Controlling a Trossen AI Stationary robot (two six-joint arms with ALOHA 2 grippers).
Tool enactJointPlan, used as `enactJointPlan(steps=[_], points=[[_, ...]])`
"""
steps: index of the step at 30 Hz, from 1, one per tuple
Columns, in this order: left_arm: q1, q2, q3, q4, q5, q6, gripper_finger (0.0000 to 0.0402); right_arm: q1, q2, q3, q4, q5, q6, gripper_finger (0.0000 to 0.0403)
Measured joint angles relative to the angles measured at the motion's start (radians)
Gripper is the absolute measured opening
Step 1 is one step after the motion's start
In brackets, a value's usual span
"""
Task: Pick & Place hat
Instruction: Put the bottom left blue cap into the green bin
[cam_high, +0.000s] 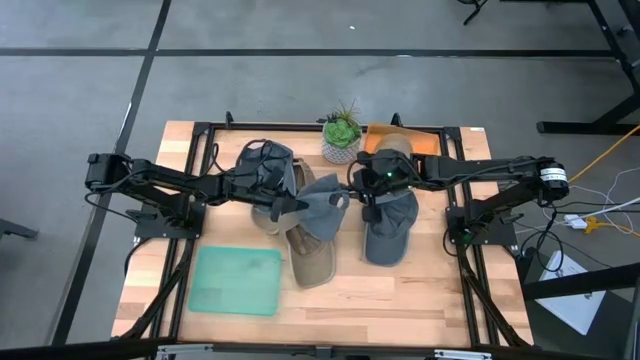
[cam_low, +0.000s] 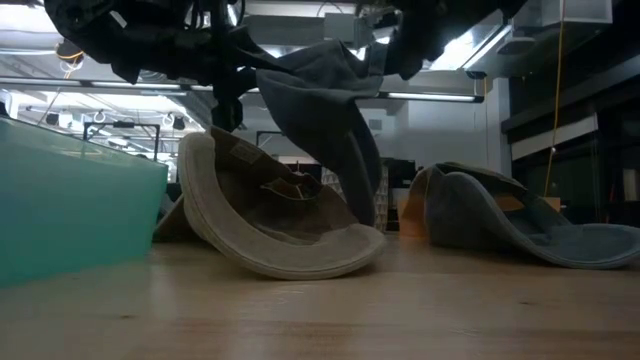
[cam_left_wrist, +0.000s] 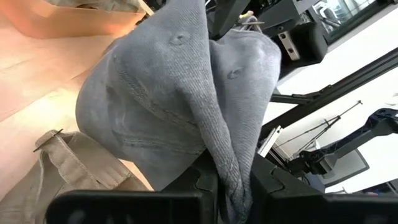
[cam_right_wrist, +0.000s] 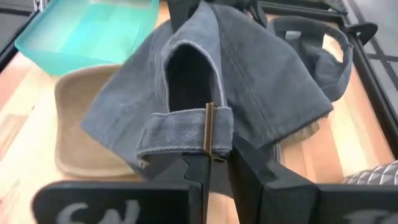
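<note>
A grey cap (cam_high: 320, 198) hung in the air above the wooden table (cam_high: 420, 290), held by the left gripper between the two arms near the middle of the table. The left gripper (cam_high: 283, 207) pinched a fold of the cap's cloth, and in the left wrist view that fold (cam_left_wrist: 227, 168) ran down tight between the two dark fingers (cam_left_wrist: 273, 186). The right gripper (cam_high: 362, 203) reached for the cap's back strap (cam_right_wrist: 186, 134) at its small metal buckle (cam_right_wrist: 209, 127), with the fingers still a little open.

A tan cap (cam_high: 310, 255) lay on the table right under the grey cap, crown down, as the low view showed (cam_low: 270, 230). A blue-grey cap (cam_high: 390, 232) lay on the table beside the grey cap, below the right arm. Another dark cap (cam_high: 265, 165) lay under the left arm, on the far side of the grey cap. A green tray (cam_high: 238, 281) sat near the tan cap, toward the table's front. A small potted plant (cam_high: 342, 135) and an orange tray (cam_high: 425, 142) stood behind the grey cap at the table's back edge.
</note>
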Motion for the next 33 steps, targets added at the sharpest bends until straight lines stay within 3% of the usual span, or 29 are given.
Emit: enactJointPlan(steps=[9,22,24,30,33], points=[[0.0,0.0,0.0,-0.066,0.023,-0.025,0.0031,0.0,-0.013,0.0,-0.019,0.001,-0.078,0.0057],[0.0,-0.001,0.0,-0.088,0.035,-0.026,0.0031,-0.001,-0.098,0.0,-0.01,0.114,-0.07,0.0174],[0.0,-0.001,0.0,-0.088,0.034,-0.026,0.0031,-0.001,-0.109,0.0,0.012,0.095,-0.044,0.0182],[0.001,-0.001,0.0,-0.088,0.011,-0.025,0.0031,0.011,-0.1,0.0,0.15,-0.109,0.012,0.017],[0.01,-0.001,0.0,-0.088,0.008,-0.02,0.0031,0.022,-0.062,0.0,0.217,-0.123,0.021,0.0152]])
